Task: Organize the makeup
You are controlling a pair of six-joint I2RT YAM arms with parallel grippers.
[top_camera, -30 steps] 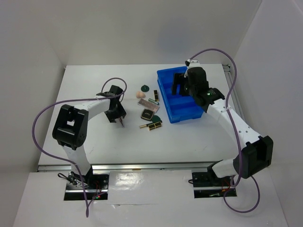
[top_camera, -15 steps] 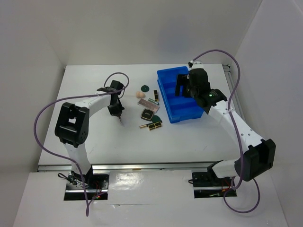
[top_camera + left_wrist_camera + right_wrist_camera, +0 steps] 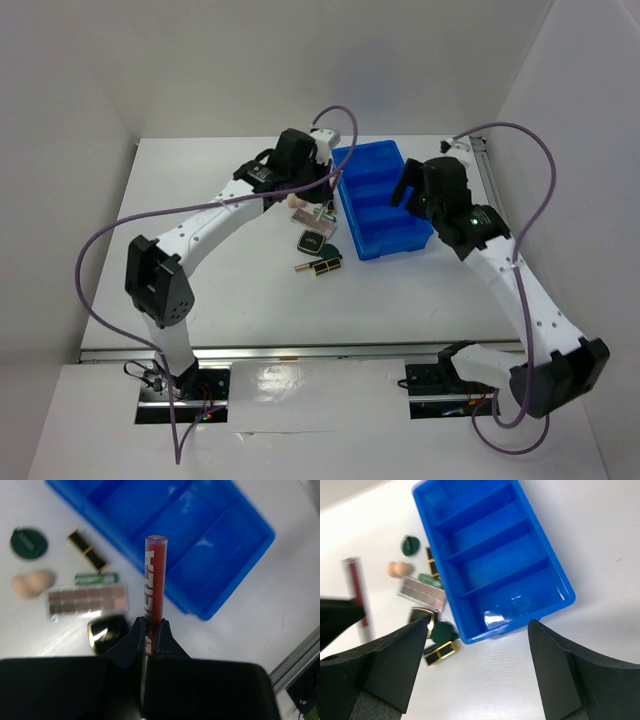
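Note:
My left gripper [image 3: 150, 630] is shut on a slim red-pink pencil [image 3: 154, 575] with white lettering and holds it in the air beside the left edge of the blue tray [image 3: 200, 560]. Under it on the table lie a brownish palette [image 3: 87, 602], a dark square compact [image 3: 107, 632], a peach sponge [image 3: 32, 582], a green round compact [image 3: 29, 542] and a black-and-gold lipstick [image 3: 87, 552]. Another green compact [image 3: 442, 631] and lipstick tube [image 3: 440, 651] sit nearer. My right gripper [image 3: 479, 622] hangs open above the tray's near right corner, holding nothing.
The tray [image 3: 380, 205] has several compartments with nothing visible in them. Purple cables loop above both arms. White walls enclose the table on the left, far and right sides. The left arm [image 3: 215, 220] stretches diagonally across the table's left half.
The left gripper shut on the pencil at mid-left of the table, then lifted and carried it right and far to the tray's side. The right gripper drew back to the right.

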